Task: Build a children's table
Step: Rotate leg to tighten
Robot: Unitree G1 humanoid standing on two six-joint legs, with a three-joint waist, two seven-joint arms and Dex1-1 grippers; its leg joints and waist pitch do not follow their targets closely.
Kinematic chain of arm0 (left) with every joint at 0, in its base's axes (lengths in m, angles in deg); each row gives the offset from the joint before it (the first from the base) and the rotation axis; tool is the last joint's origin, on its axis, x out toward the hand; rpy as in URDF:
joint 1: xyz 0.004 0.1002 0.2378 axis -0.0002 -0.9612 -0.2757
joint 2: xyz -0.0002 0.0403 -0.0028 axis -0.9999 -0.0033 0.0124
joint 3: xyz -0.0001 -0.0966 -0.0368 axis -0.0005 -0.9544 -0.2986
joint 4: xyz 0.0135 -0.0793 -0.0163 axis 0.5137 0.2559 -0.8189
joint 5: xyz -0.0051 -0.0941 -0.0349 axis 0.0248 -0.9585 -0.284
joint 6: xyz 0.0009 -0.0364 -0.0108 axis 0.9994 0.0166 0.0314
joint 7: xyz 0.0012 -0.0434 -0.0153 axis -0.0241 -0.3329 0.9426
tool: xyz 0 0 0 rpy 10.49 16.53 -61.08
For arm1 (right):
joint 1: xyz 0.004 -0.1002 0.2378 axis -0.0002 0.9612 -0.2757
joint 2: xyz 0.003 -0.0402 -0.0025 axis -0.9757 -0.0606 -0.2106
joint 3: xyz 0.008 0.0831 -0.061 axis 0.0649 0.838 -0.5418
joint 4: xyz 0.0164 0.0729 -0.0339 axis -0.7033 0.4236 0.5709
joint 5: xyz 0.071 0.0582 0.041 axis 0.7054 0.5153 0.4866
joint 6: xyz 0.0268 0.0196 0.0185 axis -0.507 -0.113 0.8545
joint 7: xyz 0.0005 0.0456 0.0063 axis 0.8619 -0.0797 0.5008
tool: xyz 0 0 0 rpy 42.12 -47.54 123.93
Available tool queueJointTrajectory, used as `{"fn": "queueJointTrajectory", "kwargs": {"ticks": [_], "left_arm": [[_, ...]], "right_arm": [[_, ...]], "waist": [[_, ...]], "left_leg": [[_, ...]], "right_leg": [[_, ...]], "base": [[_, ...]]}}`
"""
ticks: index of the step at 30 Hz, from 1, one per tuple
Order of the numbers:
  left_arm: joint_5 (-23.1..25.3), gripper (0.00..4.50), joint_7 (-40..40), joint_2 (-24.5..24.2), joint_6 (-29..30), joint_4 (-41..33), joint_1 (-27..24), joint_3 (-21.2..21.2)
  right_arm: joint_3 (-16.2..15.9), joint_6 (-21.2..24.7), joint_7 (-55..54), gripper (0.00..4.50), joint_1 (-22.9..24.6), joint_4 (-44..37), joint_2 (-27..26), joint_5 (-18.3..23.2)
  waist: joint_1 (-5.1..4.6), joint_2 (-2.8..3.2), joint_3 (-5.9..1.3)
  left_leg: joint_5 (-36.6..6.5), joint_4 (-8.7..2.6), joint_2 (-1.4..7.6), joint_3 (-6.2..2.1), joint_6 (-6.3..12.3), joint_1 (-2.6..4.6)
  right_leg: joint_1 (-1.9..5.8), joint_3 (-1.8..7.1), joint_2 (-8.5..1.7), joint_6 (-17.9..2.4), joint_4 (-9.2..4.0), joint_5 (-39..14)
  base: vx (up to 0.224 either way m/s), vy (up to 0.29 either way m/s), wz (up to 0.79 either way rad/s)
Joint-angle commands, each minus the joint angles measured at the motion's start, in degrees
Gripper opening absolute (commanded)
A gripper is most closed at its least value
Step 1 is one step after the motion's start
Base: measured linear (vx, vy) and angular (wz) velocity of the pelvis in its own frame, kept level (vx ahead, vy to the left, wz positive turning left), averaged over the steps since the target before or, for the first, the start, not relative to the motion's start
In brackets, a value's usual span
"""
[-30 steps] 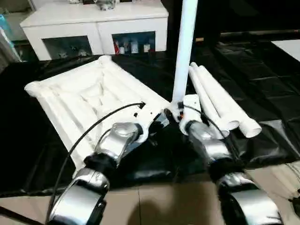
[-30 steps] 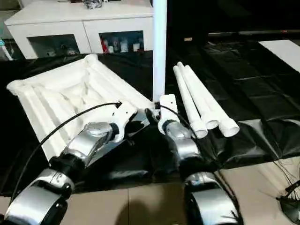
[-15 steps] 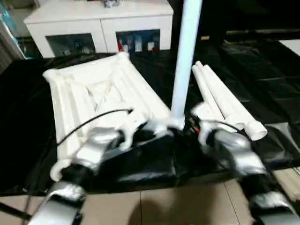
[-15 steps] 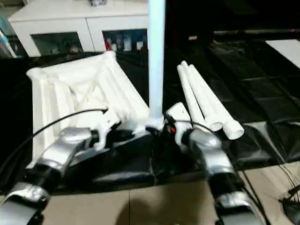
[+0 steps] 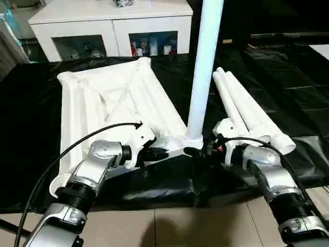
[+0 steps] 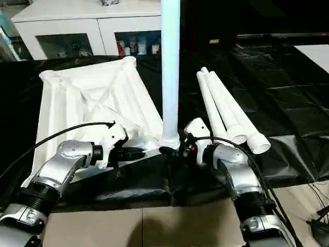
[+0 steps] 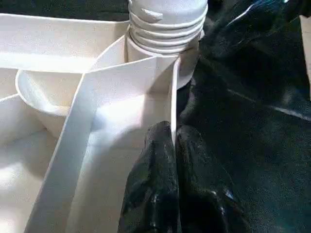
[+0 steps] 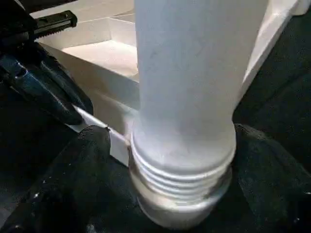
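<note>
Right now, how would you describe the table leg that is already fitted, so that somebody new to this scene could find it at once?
Start from the upturned white table top lying on the black sheet. At its corner nearest the robot, between the left hand and the right hand, one white leg rises from the corner socket. It alone stands upright; the three other legs lie bundled on the sheet beside it.

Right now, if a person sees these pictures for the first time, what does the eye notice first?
A tall white leg stands upright in the near corner socket of the upside-down table top. The left gripper pinches a rib beside that socket, and the right gripper is open around the leg's threaded base. Three spare legs lie on the black sheet.
</note>
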Motion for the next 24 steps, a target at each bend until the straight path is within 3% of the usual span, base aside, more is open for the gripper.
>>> {"fn": "queueJointTrajectory", "kwargs": {"ticks": [1, 7, 12, 13, 17, 24], "left_arm": [[-1.30, 0.00, -1.65, 0.60, 0.41, -2.28, -0.25, 1.26], [-1.15, 0.00, -1.67, 0.71, 0.72, -2.66, -0.44, 1.48], [-0.89, 0.00, -1.51, 0.72, 0.64, -2.23, -0.32, 1.49], [-0.89, 0.00, -1.51, 0.72, 0.64, -2.23, -0.32, 1.49], [-0.98, 0.00, -1.31, 0.53, 0.77, -2.28, -0.36, 1.64], [-0.94, 0.00, -1.21, 0.56, 0.86, -2.36, -0.55, 1.67]], "right_arm": [[-0.73, -1.30, -0.23, 4.00, -1.30, 0.17, -1.05, -0.05], [-0.48, -2.44, -1.02, 4.00, -1.85, 1.63, -0.86, -0.93], [-0.70, -2.83, 0.05, 4.00, -1.82, 2.36, -0.70, -0.82], [-0.70, -2.83, 0.05, 3.77, -1.82, 2.36, -0.70, -0.82], [-0.79, -3.21, 0.58, 3.63, -1.95, 3.03, -0.51, -0.95], [-0.36, -3.53, 0.98, 2.97, -1.91, 3.43, -0.29, -0.36]], "waist": [[0.26, -0.76, -3.20], [0.93, -0.73, -3.30], [1.05, -0.85, -3.30], [1.06, -0.84, -3.30], [1.09, -0.93, -3.32], [1.08, -1.01, -3.27]], "left_leg": [[-9.47, -3.77, 1.80, -0.03, 6.45, 0.29], [-8.11, -3.57, 1.84, 0.10, 6.90, 0.56], [-8.39, -3.58, 1.75, 0.08, 6.77, 0.36], [-8.43, -3.56, 1.74, 0.07, 6.74, 0.35], [-8.28, -3.48, 1.71, 0.11, 6.84, 0.36], [-8.81, -3.48, 1.69, 0.07, 6.73, 0.26]], "right_leg": [[3.15, 1.74, -1.73, -16.21, -2.98, -5.16], [3.01, 1.76, -1.66, -16.53, -2.77, -3.52], [3.18, 1.73, -1.62, -16.37, -2.67, -3.57], [3.19, 1.72, -1.61, -16.30, -2.67, -3.67], [3.17, 1.75, -1.64, -16.18, -2.68, -3.94], [3.20, 1.72, -1.63, -15.88, -2.71, -5.19]], "base": [[0.000, 0.000, 0.00], [0.000, 0.000, 0.00], [0.000, 0.000, 0.00], [0.000, 0.000, 0.00], [0.000, 0.000, 0.00], [0.000, 0.000, 0.00]]}}
